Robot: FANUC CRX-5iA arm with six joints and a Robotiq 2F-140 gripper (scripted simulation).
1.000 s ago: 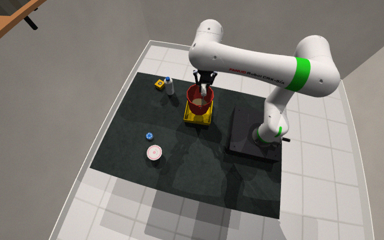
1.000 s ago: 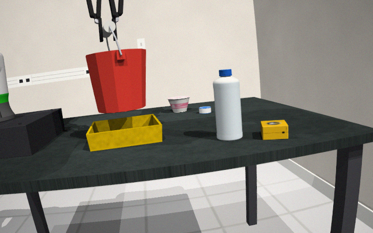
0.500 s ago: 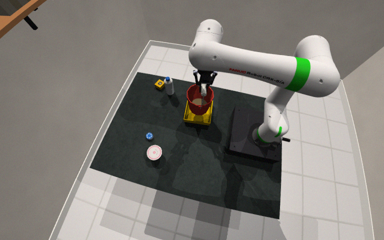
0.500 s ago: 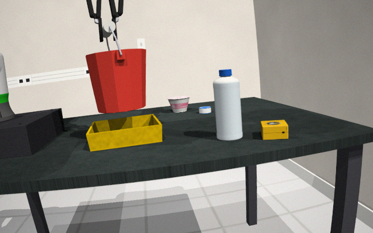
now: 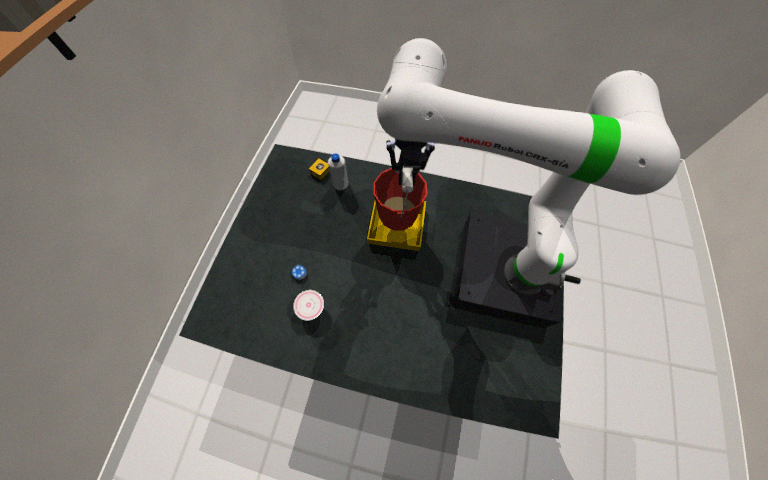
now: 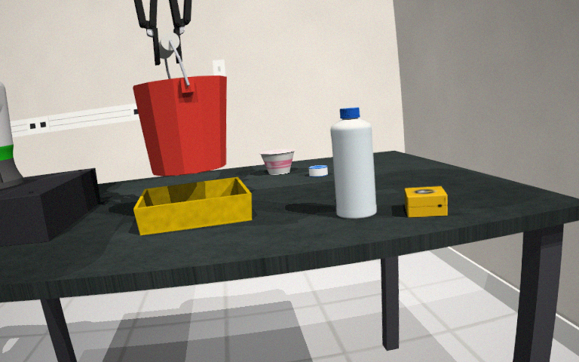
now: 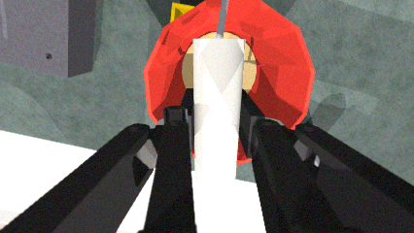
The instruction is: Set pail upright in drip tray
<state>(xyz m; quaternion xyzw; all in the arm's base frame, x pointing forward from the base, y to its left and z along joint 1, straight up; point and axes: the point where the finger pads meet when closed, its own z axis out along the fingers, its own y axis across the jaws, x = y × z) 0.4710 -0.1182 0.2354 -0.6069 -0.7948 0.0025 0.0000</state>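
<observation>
The red pail (image 6: 182, 125) hangs upright from its wire handle, whose white grip (image 6: 167, 42) sits between the fingers of my gripper (image 6: 165, 40). The pail's base is a little above the rim of the yellow drip tray (image 6: 193, 204), over the tray's front part. From above, the pail (image 5: 399, 198) covers most of the tray (image 5: 395, 231), and my gripper (image 5: 408, 164) is right over it. In the wrist view the white grip (image 7: 217, 102) runs between my black fingers with the pail (image 7: 228, 78) hanging below.
A white bottle with a blue cap (image 6: 353, 164) and a small yellow box (image 6: 426, 201) stand to the right of the tray. A pink-striped cup (image 6: 277, 161) and a blue-and-white roll (image 6: 317, 170) sit further back. The robot's dark base block (image 6: 42, 204) is at the left.
</observation>
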